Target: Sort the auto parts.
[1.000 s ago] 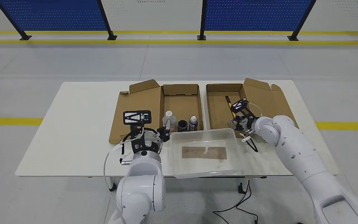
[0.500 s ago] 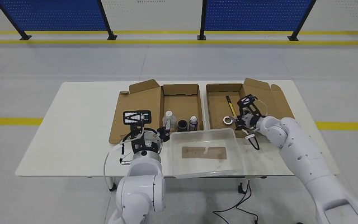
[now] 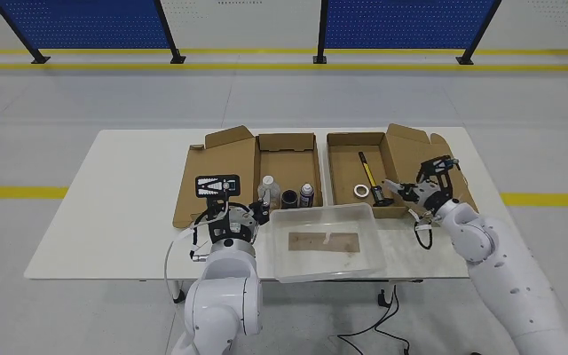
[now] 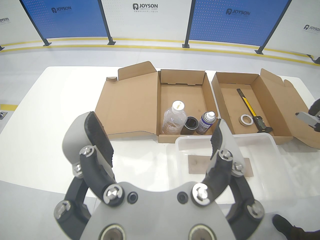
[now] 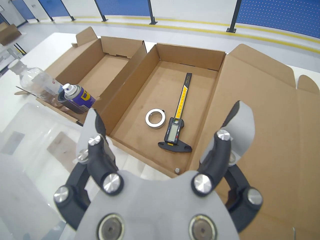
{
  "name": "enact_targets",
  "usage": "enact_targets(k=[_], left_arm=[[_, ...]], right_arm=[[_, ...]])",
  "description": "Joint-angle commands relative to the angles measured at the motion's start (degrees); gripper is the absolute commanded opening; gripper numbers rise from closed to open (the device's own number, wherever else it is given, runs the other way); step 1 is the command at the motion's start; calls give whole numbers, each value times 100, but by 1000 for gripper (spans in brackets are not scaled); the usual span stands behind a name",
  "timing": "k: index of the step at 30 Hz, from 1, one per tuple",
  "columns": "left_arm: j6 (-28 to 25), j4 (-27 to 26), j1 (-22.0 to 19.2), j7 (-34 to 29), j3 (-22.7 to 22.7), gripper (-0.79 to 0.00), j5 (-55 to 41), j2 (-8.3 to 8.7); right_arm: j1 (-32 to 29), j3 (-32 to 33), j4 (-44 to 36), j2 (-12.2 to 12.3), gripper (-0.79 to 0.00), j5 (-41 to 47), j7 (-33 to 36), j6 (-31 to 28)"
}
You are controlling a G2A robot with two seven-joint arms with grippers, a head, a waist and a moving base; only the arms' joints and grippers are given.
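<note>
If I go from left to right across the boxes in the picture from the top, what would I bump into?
clear bottle → black can → spray can → metal ring → caliper → right tool

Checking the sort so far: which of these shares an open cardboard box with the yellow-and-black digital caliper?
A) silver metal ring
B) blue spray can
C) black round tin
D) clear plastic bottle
A: the silver metal ring lies beside the yellow-and-black digital caliper on the floor of that cardboard box.
</note>
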Motion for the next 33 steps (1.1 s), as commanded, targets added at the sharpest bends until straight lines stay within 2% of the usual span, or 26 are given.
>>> enact_targets(k=[1,10,18,23,33], left_arm=[[0,0,0,0,0,0,0,0],[0,0,0,0,0,0,0,0],[0,0,0,0,0,0,0,0],[0,0,0,0,0,0,0,0],[0,0,0,0,0,-1,0,0]], right_arm=[[-385,277,-444,57,0,-86,-71,155],[-1684,1033,-2270,154,0,-73,197,1000],[-2236,915,-3550,99,0,-437,667,2089],[-2619,799,-4039,45,0,-636,616,2697],[-2620,799,-4039,45,-1,-636,616,2697]])
